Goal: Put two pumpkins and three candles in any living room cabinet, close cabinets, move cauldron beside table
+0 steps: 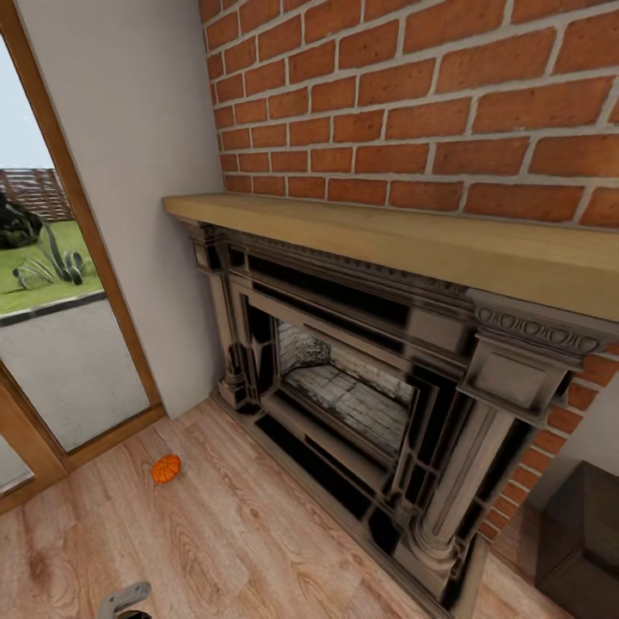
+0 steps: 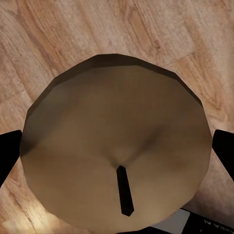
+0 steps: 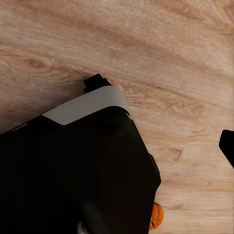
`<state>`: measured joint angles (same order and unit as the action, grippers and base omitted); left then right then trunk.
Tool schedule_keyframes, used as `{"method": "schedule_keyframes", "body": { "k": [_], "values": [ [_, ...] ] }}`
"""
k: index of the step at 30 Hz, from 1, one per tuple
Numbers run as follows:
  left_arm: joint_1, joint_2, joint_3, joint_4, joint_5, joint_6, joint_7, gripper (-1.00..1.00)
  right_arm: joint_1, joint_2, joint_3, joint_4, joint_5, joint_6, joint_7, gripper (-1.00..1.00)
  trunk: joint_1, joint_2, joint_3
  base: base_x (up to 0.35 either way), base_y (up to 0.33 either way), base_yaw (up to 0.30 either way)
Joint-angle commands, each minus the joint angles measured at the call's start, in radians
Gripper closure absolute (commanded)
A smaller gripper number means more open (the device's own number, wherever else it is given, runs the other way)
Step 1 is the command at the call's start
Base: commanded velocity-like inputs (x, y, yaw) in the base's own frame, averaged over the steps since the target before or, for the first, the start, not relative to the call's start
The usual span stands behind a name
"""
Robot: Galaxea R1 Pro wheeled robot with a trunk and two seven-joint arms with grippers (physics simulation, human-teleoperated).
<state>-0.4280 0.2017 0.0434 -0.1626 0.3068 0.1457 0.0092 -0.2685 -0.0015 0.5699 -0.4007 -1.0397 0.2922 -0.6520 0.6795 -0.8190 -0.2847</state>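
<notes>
A brick wall [image 1: 413, 94] and a dark carved fireplace [image 1: 361, 378] under a pale wooden mantel [image 1: 404, 236] take up most of the head view, with a glass door [image 1: 52, 327] beside them and bare wood floor [image 1: 223, 533] in front. A dark low block [image 1: 585, 533] stands at the far right; what it is I cannot tell. One pumpkin [image 1: 166, 468] lies on the floor near the door's bottom corner, well apart from the hearth, and an orange sliver [image 3: 156, 216] of a pumpkin also peeks past the robot's dark body [image 3: 73, 170] in the right wrist view. The left gripper [image 2: 117, 151] is clamped around a candle [image 2: 117, 146], its dark fingertips [image 2: 9, 151] pressing the flanks, with the flat top and dark wick facing the camera. The candle looks stiff, light and smooth, so a firm squeeze low on the sides seems wise. The pumpkin looks rigid and ribbed but round and likely to roll, so a grasp across its widest part, fingers in the grooves, should suit. Of the right gripper only one finger tip [image 3: 227, 146] shows, so I cannot tell its state.
</notes>
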Motion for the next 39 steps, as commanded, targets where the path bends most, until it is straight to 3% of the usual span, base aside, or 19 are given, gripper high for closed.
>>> {"method": "schedule_keyframes", "body": {
  "k": [1, 18, 31, 39],
  "values": [
    [0.000, 0.000, 0.000, 0.000, 0.000, 0.000, 0.000, 1.00, 0.000, 0.000, 0.000, -0.001, 0.000, 0.000, 0.000, -1.00, 0.000, 0.000, 0.000, 0.000, 0.000, 0.000],
    [0.000, 0.002, 0.001, 0.000, 0.000, -0.001, 0.000, 1.00, 0.000, 0.000, -0.002, 0.005, 0.001, -0.004, 0.000, -1.00, 0.000, 0.000, 0.000, -0.015, 0.009, 0.000],
    [0.000, 0.004, 0.001, 0.000, 0.000, -0.003, 0.000, 1.00, 0.000, -0.001, -0.005, 0.003, 0.002, -0.004, 0.000, -1.00, 0.000, 0.000, 0.000, 0.105, 0.269, 0.000],
    [0.000, 0.002, 0.001, 0.000, 0.000, -0.003, 0.000, 1.00, 0.000, 0.000, -0.007, 0.002, 0.000, -0.006, 0.000, -1.00, 0.000, 0.000, 0.000, 0.052, 0.045, -0.144]
  ]
}}
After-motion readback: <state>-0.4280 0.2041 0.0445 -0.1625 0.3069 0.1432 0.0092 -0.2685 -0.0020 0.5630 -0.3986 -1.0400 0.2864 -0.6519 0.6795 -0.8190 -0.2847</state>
